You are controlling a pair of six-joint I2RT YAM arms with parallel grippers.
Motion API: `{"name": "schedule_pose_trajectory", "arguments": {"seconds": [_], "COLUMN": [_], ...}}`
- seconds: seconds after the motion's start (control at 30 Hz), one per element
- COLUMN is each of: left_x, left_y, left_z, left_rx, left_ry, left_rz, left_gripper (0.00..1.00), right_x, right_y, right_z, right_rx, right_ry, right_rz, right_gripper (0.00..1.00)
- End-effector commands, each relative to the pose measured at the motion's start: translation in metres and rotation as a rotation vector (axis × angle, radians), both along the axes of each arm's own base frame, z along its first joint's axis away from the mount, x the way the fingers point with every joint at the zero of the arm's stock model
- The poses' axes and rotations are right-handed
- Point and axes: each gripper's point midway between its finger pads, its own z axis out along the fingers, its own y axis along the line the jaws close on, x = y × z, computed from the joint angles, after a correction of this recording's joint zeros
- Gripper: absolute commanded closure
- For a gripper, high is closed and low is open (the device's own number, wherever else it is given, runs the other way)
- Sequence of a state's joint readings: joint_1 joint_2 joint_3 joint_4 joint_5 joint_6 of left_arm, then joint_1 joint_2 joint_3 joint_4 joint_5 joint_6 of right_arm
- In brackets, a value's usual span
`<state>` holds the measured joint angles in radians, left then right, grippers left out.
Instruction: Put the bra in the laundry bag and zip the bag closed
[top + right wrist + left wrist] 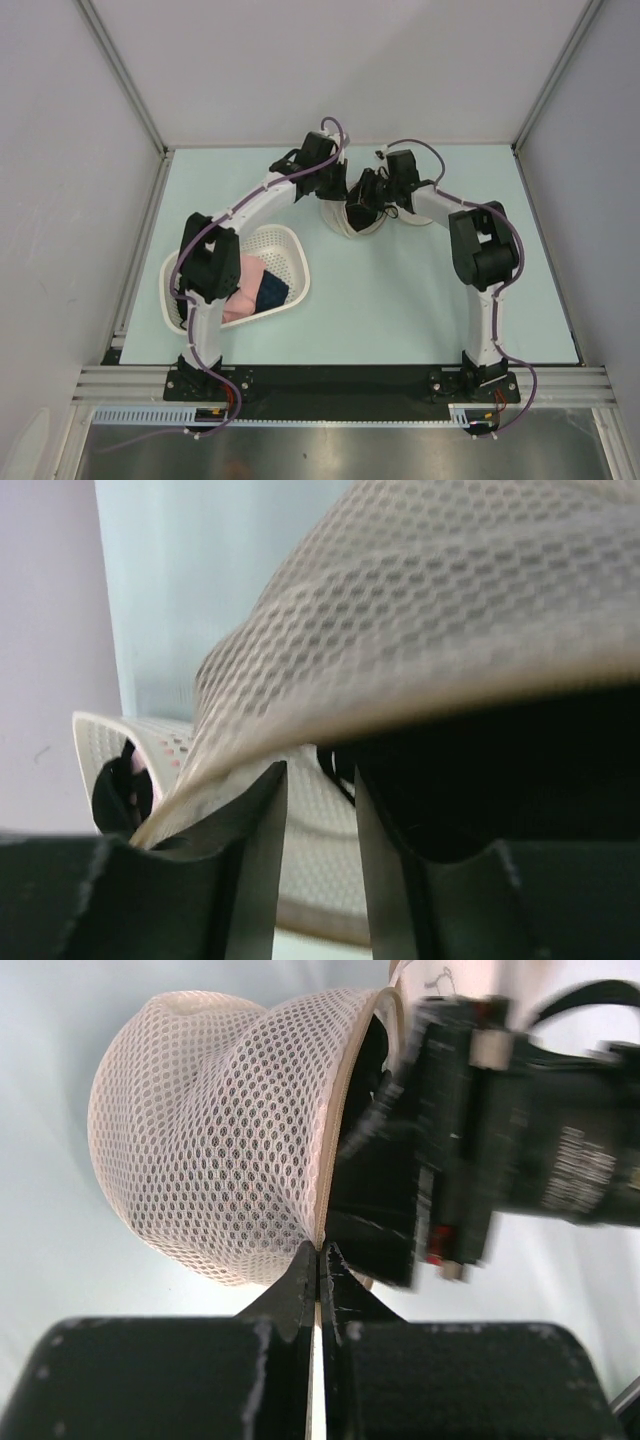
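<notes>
Cream mesh laundry bag [340, 225] sits at twelve o'clock on the table [420, 300] — left gripper [318, 1260] pinches its zip rim, right gripper [320, 820] slightly spread at its mouth, black bra [520, 770] inside.

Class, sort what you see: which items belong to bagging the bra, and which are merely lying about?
Job in hand: laundry bag; black bra, under the bag's mesh flap.
Lying about: white perforated basket; pink garment; dark navy cloth.
</notes>
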<state>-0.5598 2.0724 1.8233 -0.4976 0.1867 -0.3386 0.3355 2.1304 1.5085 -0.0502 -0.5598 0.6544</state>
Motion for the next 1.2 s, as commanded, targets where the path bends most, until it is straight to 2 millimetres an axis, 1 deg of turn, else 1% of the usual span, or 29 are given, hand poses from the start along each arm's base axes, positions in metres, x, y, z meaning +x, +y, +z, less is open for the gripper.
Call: {"name": "schedule_pose_trajectory", "arguments": {"seconds": [0.0, 0.03, 0.07, 0.13, 0.17, 0.2, 0.23, 0.27, 0.3, 0.33, 0.37, 0.43, 0.47, 0.5, 0.57, 0.6, 0.63, 0.67, 0.7, 0.73, 0.77, 0.8, 0.83, 0.93, 0.97, 1.03, 1.07, 1.1, 1.17], "left_x": [0.005, 0.004, 0.004, 0.002, 0.002, 0.002, 0.001, 0.0, 0.0, -0.001, -0.001, -0.001, -0.001, -0.001, -0.001, -0.002, -0.002, -0.002, -0.003, -0.003, -0.003, -0.002, -0.003, -0.003, -0.003, -0.003, -0.003, -0.003, -0.003], "left_y": [0.004, 0.004, 0.005, 0.005, 0.005, 0.006, 0.007, 0.007, 0.008, 0.007, 0.008, 0.008, 0.007, 0.006, 0.006, 0.006, 0.005, 0.005, 0.005, 0.006, 0.007, 0.008, 0.007, 0.006, 0.006, 0.005, 0.004, 0.004, 0.005], "left_z": [0.007, 0.006, 0.005, 0.006, 0.005, 0.006, 0.007, 0.006, 0.007, 0.006, 0.006, 0.008, 0.008, 0.007, 0.008, 0.007, 0.007, 0.008, 0.009, 0.009, 0.009, 0.009, 0.009, 0.012, 0.011, 0.01, 0.011, 0.011, 0.011], "left_rx": [-0.012, -0.014, -0.017, -0.022, -0.022, -0.023, -0.024, -0.022, -0.021, -0.019, -0.022, -0.028, -0.034, -0.036, -0.043, -0.044, -0.045, -0.045, -0.043, -0.042, -0.04, -0.04, -0.041, -0.052, -0.055, -0.06, -0.063, -0.062, -0.061], "left_ry": [-0.012, -0.007, -0.004, -0.002, 0.0, -0.002, -0.001, -0.001, -0.004, -0.002, -0.002, 0.0, 0.001, 0.003, 0.004, 0.009, 0.01, 0.007, 0.004, 0.003, 0.0, -0.001, 0.001, 0.0, 0.005, 0.009, 0.009, 0.008, 0.008], "left_rz": [-0.009, -0.009, -0.007, -0.008, -0.009, -0.01, -0.009, -0.012, -0.011, -0.015, -0.016, -0.017, -0.02, -0.019, -0.02, -0.021, -0.024, -0.026, -0.026, -0.026, -0.026, -0.024, -0.026, -0.026, -0.026, -0.028, -0.03, -0.029, -0.027], "left_gripper": [1.0, 1.0, 1.0, 1.0, 1.0, 1.0, 1.0, 1.0, 1.0, 1.0, 1.0, 1.0, 1.0, 1.0, 1.0, 1.0, 1.0, 1.0, 1.0, 1.0, 1.0, 1.0, 1.0, 1.0, 1.0, 1.0, 1.0, 1.0, 1.0], "right_x": [-0.02, -0.025, -0.027, -0.035, -0.034, -0.037, -0.042, -0.04, -0.042, -0.04, -0.044, -0.046, -0.049, -0.049, -0.042, -0.045, -0.045, -0.037, -0.041, -0.043, -0.036, -0.036, -0.04, -0.03, -0.027, -0.021, -0.016, -0.014, -0.005], "right_y": [-0.02, -0.025, -0.029, -0.042, -0.053, -0.061, -0.077, -0.085, -0.092, -0.102, -0.107, -0.109, -0.107, -0.106, -0.113, -0.118, -0.122, -0.134, -0.141, -0.142, -0.154, -0.158, -0.161, -0.173, -0.174, -0.179, -0.179, -0.181, -0.186], "right_z": [0.041, 0.04, 0.054, 0.053, 0.051, 0.063, 0.051, 0.052, 0.056, 0.053, 0.041, 0.035, 0.027, 0.025, 0.022, 0.014, 0.01, 0.013, 0.003, 0.002, 0.006, 0.005, -0.002, -0.009, -0.01, -0.023, -0.023, -0.031, -0.033], "right_rx": [-0.086, -0.098, -0.107, -0.141, -0.178, -0.188, -0.214, -0.22, -0.211, -0.203, -0.183, -0.145, -0.117, -0.091, -0.068, -0.057, -0.044, -0.022, -0.007, 0.048, 0.094, 0.125, 0.157, 0.157, 0.164, 0.151, 0.168, 0.169, 0.199], "right_ry": [-0.053, -0.049, -0.082, -0.069, -0.079, -0.106, -0.076, -0.088, -0.1, -0.094, -0.066, -0.05, -0.051, -0.034, -0.054, -0.022, -0.013, -0.028, 0.002, 0.038, 0.025, 0.032, 0.07, 0.095, 0.099, 0.136, 0.148, 0.169, 0.181], "right_rz": [0.016, 0.012, 0.005, -0.022, -0.059, -0.085, -0.119, -0.155, -0.182, -0.213, -0.242, -0.262, -0.266, -0.288, -0.337, -0.369, -0.382, -0.418, -0.44, -0.459, -0.502, -0.525, -0.566, -0.654, -0.665, -0.713, -0.736, -0.757, -0.81], "right_gripper": [0.59, 0.56, 0.54, 0.5, 0.48, 0.43, 0.41, 0.41, 0.4, 0.4, 0.4, 0.4, 0.4, 0.4, 0.4, 0.39, 0.38, 0.33, 0.26, 0.25, 0.21, 0.16, 0.16, 0.08, 0.07, 0.07, 0.07, 0.07, 0.08]}}
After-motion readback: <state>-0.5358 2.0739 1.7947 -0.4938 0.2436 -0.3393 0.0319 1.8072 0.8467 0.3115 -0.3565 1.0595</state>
